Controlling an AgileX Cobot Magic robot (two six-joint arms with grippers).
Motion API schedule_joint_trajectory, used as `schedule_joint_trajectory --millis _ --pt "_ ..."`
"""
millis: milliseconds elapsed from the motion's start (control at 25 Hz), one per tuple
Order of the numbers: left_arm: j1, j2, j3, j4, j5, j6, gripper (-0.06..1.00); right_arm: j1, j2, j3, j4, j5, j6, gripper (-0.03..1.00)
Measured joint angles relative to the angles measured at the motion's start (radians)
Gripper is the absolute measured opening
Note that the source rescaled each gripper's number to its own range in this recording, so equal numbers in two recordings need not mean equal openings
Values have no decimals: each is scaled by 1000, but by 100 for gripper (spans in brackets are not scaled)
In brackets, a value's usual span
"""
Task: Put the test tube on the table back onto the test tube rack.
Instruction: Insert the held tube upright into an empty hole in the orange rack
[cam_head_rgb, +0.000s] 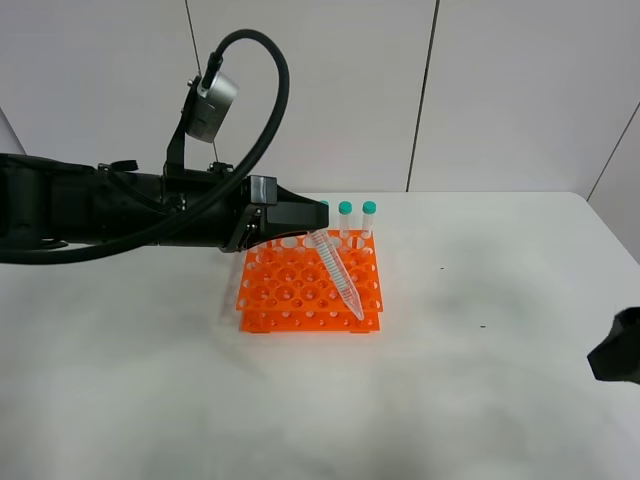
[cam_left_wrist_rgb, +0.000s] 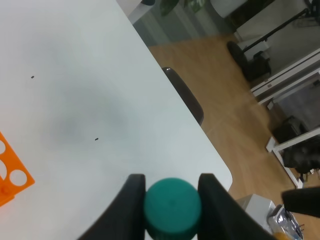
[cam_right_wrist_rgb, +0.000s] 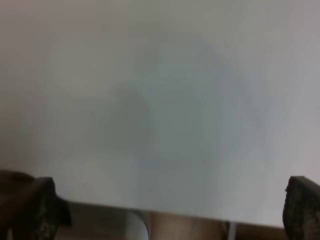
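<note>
My left gripper (cam_head_rgb: 308, 228) is shut on the teal-green cap (cam_left_wrist_rgb: 172, 206) of the test tube (cam_head_rgb: 338, 274). The clear tube hangs tilted over the orange test tube rack (cam_head_rgb: 290, 295), with its conical tip low near the rack's front right corner. I cannot tell whether the tip sits in a hole. A corner of the rack shows in the left wrist view (cam_left_wrist_rgb: 11, 176). My right gripper (cam_head_rgb: 618, 348) is at the right edge of the white table (cam_head_rgb: 480, 390), far from the rack. In the right wrist view (cam_right_wrist_rgb: 172, 205) its fingers are spread wide with nothing between them.
Three other teal-capped tubes (cam_head_rgb: 357, 216) stand upright in the rack's back row, one half hidden behind my left gripper. The left wrist view shows the table's rounded corner (cam_left_wrist_rgb: 220, 170), with wood floor and furniture beyond it.
</note>
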Motion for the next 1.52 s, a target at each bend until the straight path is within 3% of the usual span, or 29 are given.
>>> schedule_joint_trajectory --millis 120,480,800,1080,1360,1520 --pt "0 0 0 0 0 0 0 0 -212 80 2 -69 3 100" --pt "0 0 0 0 0 0 0 0 -624 180 -16 -99 11 100" --pt "0 0 0 0 0 0 0 -3 -664 180 -13 -99 11 100" --pt "0 0 0 2 0 0 0 -97 -749 180 -5 -100 12 100" --pt "0 0 0 2 0 0 0 -100 -778 180 2 -99 12 100" --pt "0 -3 -15 0 0 1 0 -53 -778 180 2 -99 12 100"
